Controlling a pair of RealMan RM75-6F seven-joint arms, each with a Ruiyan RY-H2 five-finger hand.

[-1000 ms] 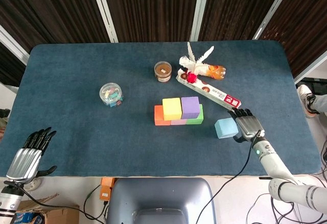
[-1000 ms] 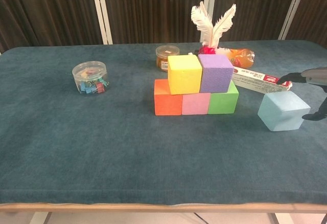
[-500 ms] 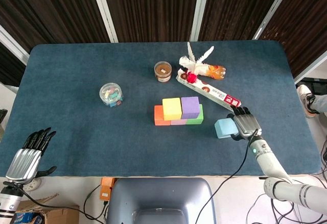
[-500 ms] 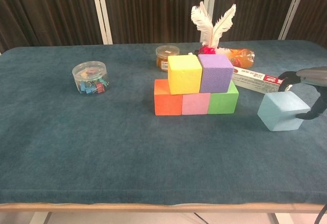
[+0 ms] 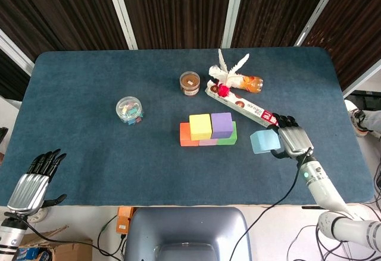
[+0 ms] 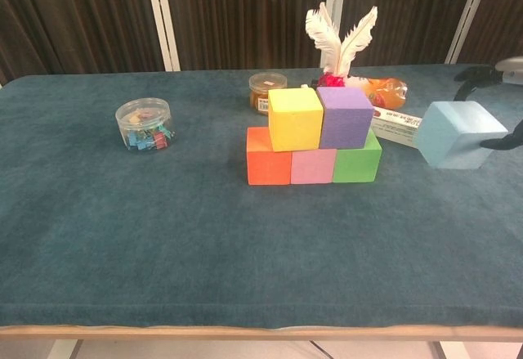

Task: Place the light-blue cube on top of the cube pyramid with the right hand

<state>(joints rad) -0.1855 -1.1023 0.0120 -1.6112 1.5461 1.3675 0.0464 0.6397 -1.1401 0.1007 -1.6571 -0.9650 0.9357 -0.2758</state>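
Table (image 5: 89, 154): blue cloth top, and it carries everything I list below.

Cube pyramid (image 5: 208, 130) (image 6: 315, 146): near the table's middle. I count an orange, a pink and a green cube in the bottom row, with a yellow and a purple cube side by side on top.

Long printed box (image 5: 243, 107): it lies diagonally at the far right, behind the pyramid.

My right hand (image 5: 293, 140): to the right of the pyramid, grasping the light-blue cube from its right side. In the chest view only dark fingertips (image 6: 472, 83) show at the frame edge, above and beside the cube.

Light-blue cube (image 5: 265, 141) (image 6: 454, 134): held tilted and clear of the cloth, right of the pyramid, at about the height of its top row.

My left hand (image 5: 34, 179): at the near left edge, released, fingers straight and apart, holding nothing.

Bottle with white feathers (image 5: 235, 78): far right of centre, touching the box's far end.

Clear tub of coloured clips (image 5: 129, 110): left of the pyramid.

Small brown jar (image 5: 190, 83): just behind the pyramid.
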